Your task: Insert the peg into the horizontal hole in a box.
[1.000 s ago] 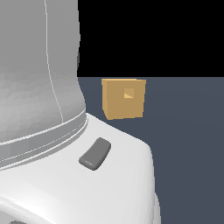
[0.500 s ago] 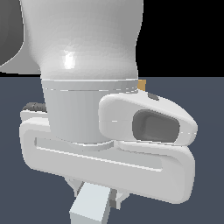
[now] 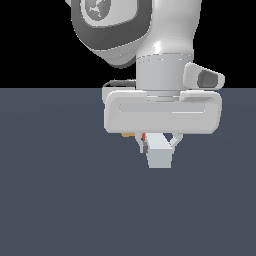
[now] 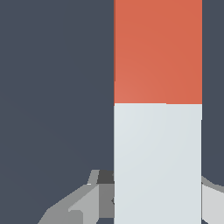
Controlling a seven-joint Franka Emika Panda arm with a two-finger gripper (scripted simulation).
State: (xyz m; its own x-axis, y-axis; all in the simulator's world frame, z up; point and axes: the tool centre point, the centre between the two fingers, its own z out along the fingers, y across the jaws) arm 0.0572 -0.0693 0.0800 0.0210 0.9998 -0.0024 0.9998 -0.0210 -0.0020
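My gripper (image 3: 159, 146) is shut on the peg (image 3: 160, 154), whose pale end face points toward the exterior camera, with a thin red sliver showing beside one finger. In the wrist view the peg (image 4: 157, 131) runs lengthwise away from the fingers (image 4: 85, 203). Its white half sits between them and its red half lies farther out. The gripper (image 4: 157, 199) grips the white half near its end. Only a small orange corner of the box (image 3: 127, 134) peeks out behind the hand in the exterior view. The hole is hidden.
The arm's white hand and wrist (image 3: 162, 112) fill the upper middle of the exterior view and block what lies behind. A flat dark blue-grey floor (image 3: 60, 200) spreads all around below the peg.
The hand has moved away from the exterior camera toward the box with the peg held in it. The box, seen whole one second ago, is now almost fully covered by the hand.
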